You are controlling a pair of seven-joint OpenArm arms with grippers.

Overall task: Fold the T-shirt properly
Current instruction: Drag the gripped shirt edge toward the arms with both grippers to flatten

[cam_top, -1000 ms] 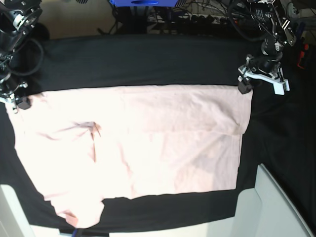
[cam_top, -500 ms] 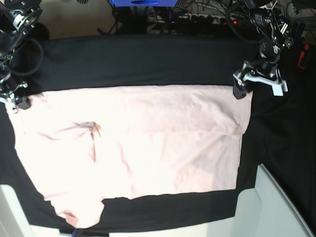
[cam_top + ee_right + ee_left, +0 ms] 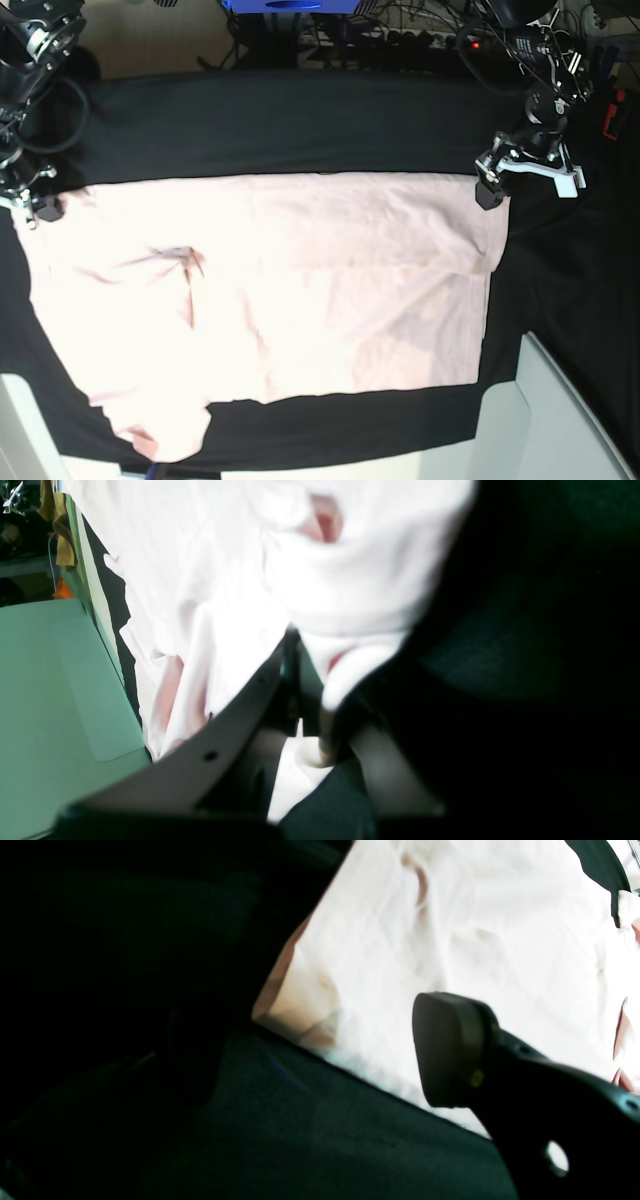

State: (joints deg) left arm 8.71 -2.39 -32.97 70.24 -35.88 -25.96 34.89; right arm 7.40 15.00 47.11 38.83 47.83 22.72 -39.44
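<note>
The pale pink T-shirt point(image 3: 280, 290) lies spread flat on the black table cloth point(image 3: 300, 125), plain side up, with a fold line across its right part. My left gripper point(image 3: 525, 185) hovers open at the shirt's far right corner. In the left wrist view one black fingertip point(image 3: 450, 1050) hangs over the T-shirt point(image 3: 450, 930), with nothing between the jaws. My right gripper point(image 3: 30, 208) is at the shirt's far left corner. In the right wrist view that gripper point(image 3: 310, 705) is shut on a pinch of the T-shirt point(image 3: 210, 580).
A pale grey bin point(image 3: 560, 420) stands at the front right, and a white edge point(image 3: 20, 430) shows at the front left. Cables and a blue object point(image 3: 290, 8) lie behind the table. In the right wrist view a green surface point(image 3: 50, 690) lies beside the cloth.
My left gripper's jaws have spread wider at the shirt's far right corner, and that corner lies flat on the cloth. The right arm and the shirt have not moved.
</note>
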